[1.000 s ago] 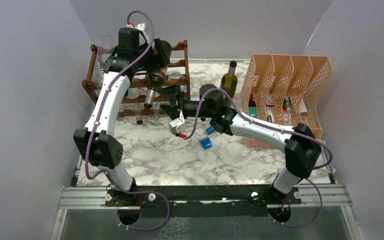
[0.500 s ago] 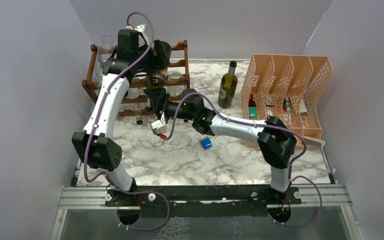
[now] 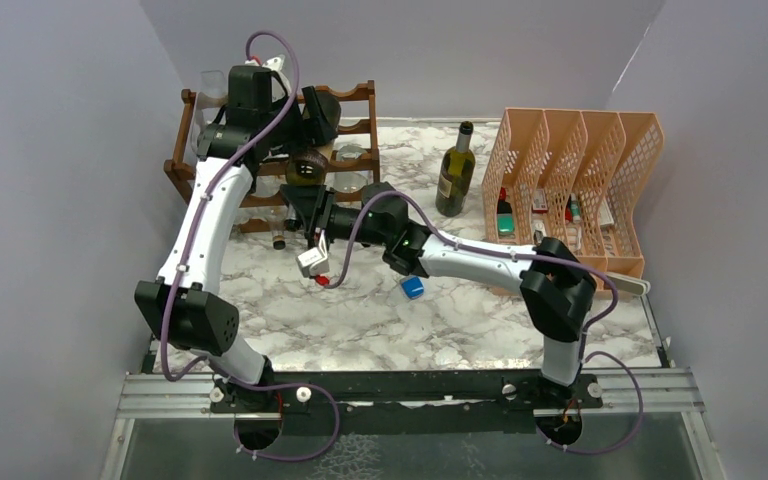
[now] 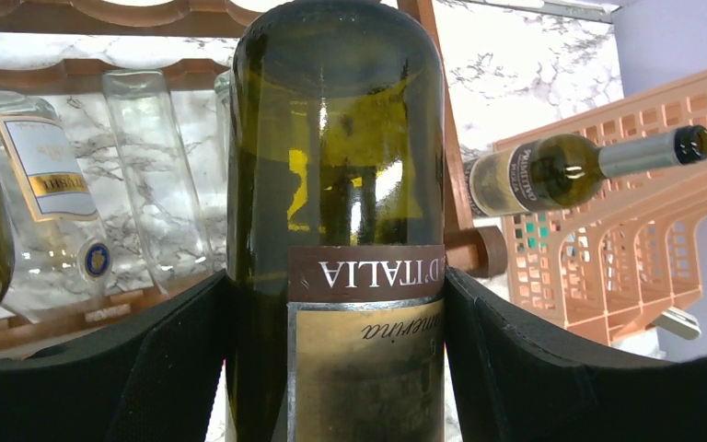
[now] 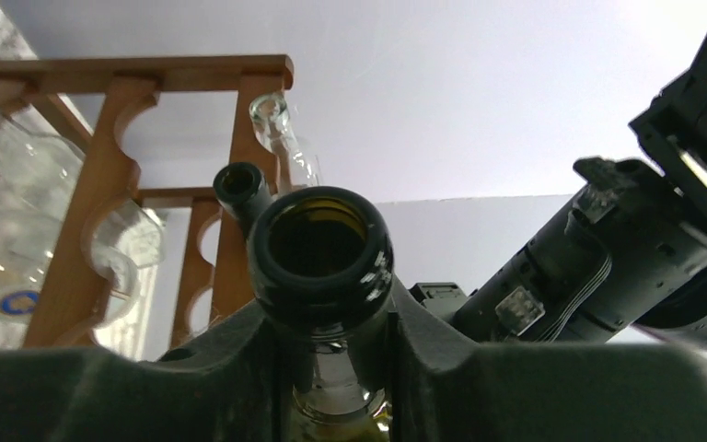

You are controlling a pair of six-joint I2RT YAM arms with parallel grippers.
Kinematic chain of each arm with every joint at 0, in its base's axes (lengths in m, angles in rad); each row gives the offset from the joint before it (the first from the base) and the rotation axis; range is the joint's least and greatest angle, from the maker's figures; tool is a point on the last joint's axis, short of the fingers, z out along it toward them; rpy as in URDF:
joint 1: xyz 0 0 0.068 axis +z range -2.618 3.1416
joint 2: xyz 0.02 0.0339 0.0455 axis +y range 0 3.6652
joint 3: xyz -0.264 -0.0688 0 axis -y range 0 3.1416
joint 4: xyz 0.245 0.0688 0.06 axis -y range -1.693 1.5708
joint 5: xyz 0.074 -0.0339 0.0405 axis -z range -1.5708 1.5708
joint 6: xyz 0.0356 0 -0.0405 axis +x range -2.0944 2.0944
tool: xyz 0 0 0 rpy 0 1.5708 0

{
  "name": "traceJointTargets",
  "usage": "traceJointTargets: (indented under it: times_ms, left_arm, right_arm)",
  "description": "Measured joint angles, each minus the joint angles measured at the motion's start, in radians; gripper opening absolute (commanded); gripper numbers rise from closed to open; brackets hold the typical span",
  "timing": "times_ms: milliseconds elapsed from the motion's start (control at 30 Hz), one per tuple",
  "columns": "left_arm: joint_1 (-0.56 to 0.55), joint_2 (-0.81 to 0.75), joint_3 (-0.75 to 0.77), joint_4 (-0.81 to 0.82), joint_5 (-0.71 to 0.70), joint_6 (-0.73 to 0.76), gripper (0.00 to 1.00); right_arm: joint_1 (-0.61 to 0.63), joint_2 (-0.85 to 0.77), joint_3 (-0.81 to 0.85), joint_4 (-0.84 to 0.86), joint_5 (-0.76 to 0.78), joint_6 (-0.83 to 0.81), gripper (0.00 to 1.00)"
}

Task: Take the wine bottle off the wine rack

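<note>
The dark green wine bottle (image 4: 336,184) with its brown and gold label is held up over the dark wooden wine rack (image 3: 185,175). My left gripper (image 4: 336,368) has its black pads pressed against both sides of the bottle's body. From above, the left gripper (image 3: 315,115) sits at the rack's top, and the bottle (image 3: 308,168) slopes down toward the front. My right gripper (image 5: 336,368) is shut on the neck just below the open mouth (image 5: 320,253). In the top view the right gripper (image 3: 303,200) is at the rack's front.
Clear glass bottles (image 4: 51,184) lie in the rack below the held one. A second green bottle (image 3: 455,170) stands on the marble table, with a peach lattice file organizer (image 3: 570,150) to its right. A small blue object (image 3: 412,288) lies under the right forearm.
The right arm moved a little left at the rack's front, and its gripper closed on the bottle's neck. The left arm shifted slightly, still on the bottle's body.
</note>
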Motion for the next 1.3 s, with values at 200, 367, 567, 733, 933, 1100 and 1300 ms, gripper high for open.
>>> traceJointTargets:
  times_ms: [200, 367, 567, 733, 933, 1100, 1300]
  left_arm:
    - [-0.001, -0.083, -0.012, -0.030, 0.037, -0.054, 0.09]
    - [-0.015, -0.197, -0.065, -0.016, 0.130, -0.131, 0.28]
    - [-0.023, -0.333, -0.240, 0.069, 0.278, -0.285, 0.98]
    - [-0.013, -0.402, -0.407, 0.166, 0.314, -0.300, 0.99]
    - [-0.007, -0.494, -0.553, 0.234, 0.319, -0.282, 0.99]
    - [-0.007, -0.543, -0.611, 0.229, 0.305, -0.253, 0.99]
    - [-0.007, -0.591, -0.613, 0.204, 0.227, -0.182, 0.99]
  right_arm:
    - [0.027, -0.092, -0.022, -0.065, -0.031, 0.001, 0.01]
    - [0.073, -0.247, -0.068, -0.181, -0.070, 0.016, 0.01]
    - [0.113, -0.384, -0.079, -0.379, -0.119, 0.098, 0.01]
    - [0.118, -0.483, -0.159, -0.435, -0.111, 0.215, 0.01]
    - [0.118, -0.578, -0.188, -0.539, -0.085, 0.341, 0.01]
    - [0.118, -0.676, -0.298, -0.539, -0.040, 0.457, 0.01]
    - [0.118, -0.772, -0.480, -0.522, 0.080, 0.700, 0.01]
